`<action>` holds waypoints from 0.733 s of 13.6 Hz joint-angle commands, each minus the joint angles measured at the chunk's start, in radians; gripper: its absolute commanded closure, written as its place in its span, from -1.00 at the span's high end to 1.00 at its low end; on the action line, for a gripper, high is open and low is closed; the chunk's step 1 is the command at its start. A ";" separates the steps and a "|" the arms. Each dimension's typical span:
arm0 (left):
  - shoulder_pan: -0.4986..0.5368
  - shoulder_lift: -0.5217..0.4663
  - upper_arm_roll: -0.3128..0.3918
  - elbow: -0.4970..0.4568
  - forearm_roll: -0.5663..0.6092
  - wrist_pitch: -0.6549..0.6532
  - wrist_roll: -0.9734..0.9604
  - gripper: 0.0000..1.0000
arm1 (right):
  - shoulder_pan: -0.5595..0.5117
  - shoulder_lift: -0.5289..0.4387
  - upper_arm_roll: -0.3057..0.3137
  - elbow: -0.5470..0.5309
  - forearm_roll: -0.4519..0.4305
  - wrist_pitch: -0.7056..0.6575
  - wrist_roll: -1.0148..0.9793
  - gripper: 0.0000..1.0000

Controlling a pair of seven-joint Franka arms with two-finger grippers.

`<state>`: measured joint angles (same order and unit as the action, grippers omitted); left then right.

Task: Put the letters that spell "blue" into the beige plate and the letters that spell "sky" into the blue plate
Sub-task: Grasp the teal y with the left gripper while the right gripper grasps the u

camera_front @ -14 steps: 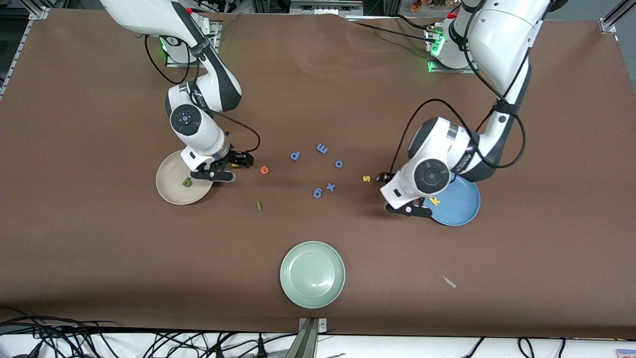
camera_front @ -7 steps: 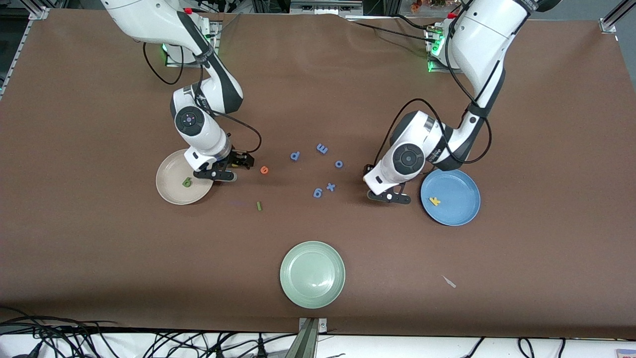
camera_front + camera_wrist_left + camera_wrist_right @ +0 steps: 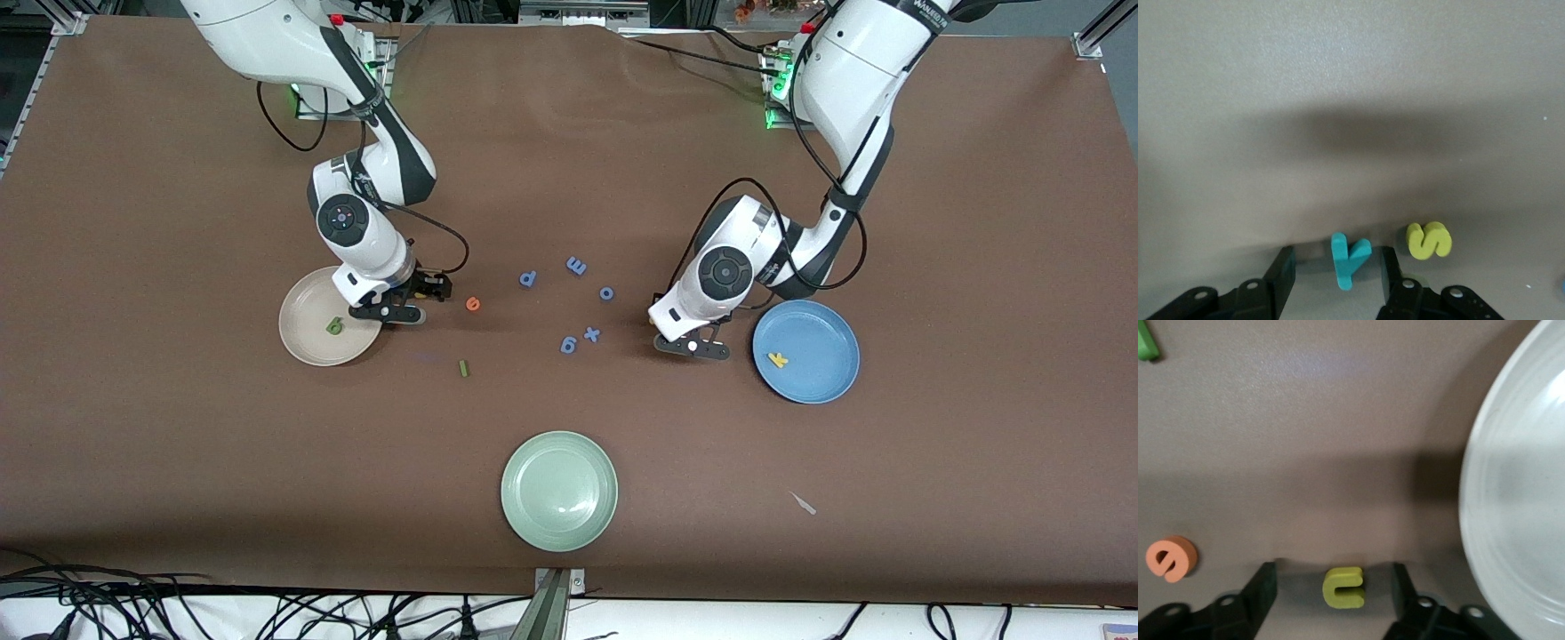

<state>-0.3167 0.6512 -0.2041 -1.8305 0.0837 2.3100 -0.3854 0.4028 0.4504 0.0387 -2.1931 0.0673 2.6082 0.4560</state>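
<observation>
My left gripper [image 3: 1336, 263] is down at the table, open, its fingers on either side of the teal y [image 3: 1349, 257] with gaps on both sides. The yellow s [image 3: 1428, 240] lies just beside it. In the front view this gripper [image 3: 692, 347] stands beside the blue plate [image 3: 822, 378], which holds the yellow k [image 3: 778, 359]. My right gripper [image 3: 1333, 577] is open around the yellow u [image 3: 1344, 587], not touching it, next to the beige plate [image 3: 1518, 520]. That plate [image 3: 307, 347] holds the green b [image 3: 334, 326]. The orange e [image 3: 473, 304] and dark green l [image 3: 463, 367] lie on the table.
Several blue letters [image 3: 591, 334] are scattered mid-table between the two grippers. A pale green plate [image 3: 559, 491] sits nearer the front camera. A small pale scrap [image 3: 805, 504] lies near it, toward the left arm's end.
The left arm has swung from over the blue plate's edge to the y and s and come down. Both grippers' fingers have narrowed. The right arm has barely shifted.
</observation>
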 commanded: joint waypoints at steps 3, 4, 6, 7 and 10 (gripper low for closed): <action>0.004 -0.008 0.000 -0.012 0.034 0.019 -0.018 -0.94 | -0.006 -0.016 0.007 -0.017 0.005 -0.030 -0.037 0.18; 0.005 -0.015 0.000 -0.010 0.034 0.011 -0.018 -1.00 | -0.006 -0.016 0.007 -0.017 0.006 -0.031 -0.037 0.13; 0.011 -0.039 0.003 -0.001 0.034 -0.024 -0.012 -1.00 | -0.006 -0.015 0.007 -0.017 0.006 -0.030 -0.037 -0.04; 0.022 -0.065 0.006 0.003 0.034 -0.059 -0.007 -1.00 | -0.006 -0.013 0.007 -0.016 0.006 -0.030 -0.037 -0.10; 0.082 -0.113 0.011 0.054 0.044 -0.182 0.022 -1.00 | -0.007 -0.010 0.007 -0.011 0.006 -0.030 -0.037 -0.32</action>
<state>-0.2757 0.5912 -0.1950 -1.7947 0.0946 2.2130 -0.3834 0.4005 0.4432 0.0375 -2.1952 0.0671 2.5830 0.4330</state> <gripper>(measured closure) 0.749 0.604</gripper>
